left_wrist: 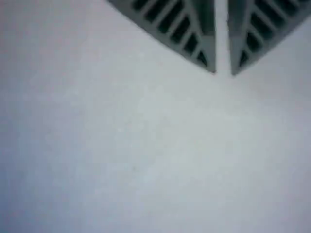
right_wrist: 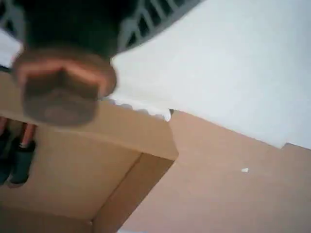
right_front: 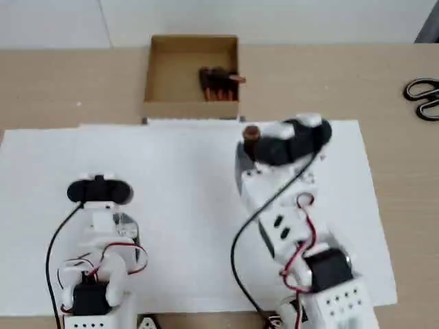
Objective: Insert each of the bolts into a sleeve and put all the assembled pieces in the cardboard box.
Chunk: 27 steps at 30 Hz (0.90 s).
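Evidently ready to drop in, the right gripper (right_front: 252,140) clamps a copper-headed bolt in black sleeve (right_wrist: 63,90) just near the brown cardboard box (right_front: 192,110); the left gripper (left_wrist: 222,72) rests with its fingers together.

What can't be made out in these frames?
Pieces in the cardboard box: high view, too small and bunched to count; right wrist view cuts them at the edge.
Held bolt: right wrist view, blurred; nothing above its head can be identified.
Scissors: high view, cut off by the picture's edge.
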Motion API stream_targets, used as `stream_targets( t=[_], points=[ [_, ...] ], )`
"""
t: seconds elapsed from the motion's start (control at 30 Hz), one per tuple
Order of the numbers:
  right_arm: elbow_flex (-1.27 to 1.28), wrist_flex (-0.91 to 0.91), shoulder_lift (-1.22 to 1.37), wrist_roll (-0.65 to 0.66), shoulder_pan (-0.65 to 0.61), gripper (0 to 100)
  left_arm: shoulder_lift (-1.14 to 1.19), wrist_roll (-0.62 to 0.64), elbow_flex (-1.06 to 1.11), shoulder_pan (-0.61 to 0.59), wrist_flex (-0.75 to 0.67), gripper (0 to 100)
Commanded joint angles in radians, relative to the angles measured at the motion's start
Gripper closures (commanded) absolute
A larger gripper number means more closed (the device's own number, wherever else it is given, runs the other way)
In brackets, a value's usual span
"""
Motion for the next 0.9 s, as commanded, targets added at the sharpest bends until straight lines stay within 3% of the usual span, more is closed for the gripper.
stream_targets(
  t=[0.0,0.47,0.87],
  points=[
    [-0.169,-0.094,0.186,-0.011,0.008,99.5,-0.008,-0.002,-0.004,-0.002,-0.018,99],
    [-0.526,-0.466,0.819,0.103,0.01,99.5,-0.008,-0.002,-0.004,-0.002,-0.018,99],
    [-1.034,-0.507,1.377,0.118,0.01,99.5,-0.008,-0.002,-0.004,-0.002,-0.018,99]
  ],
)
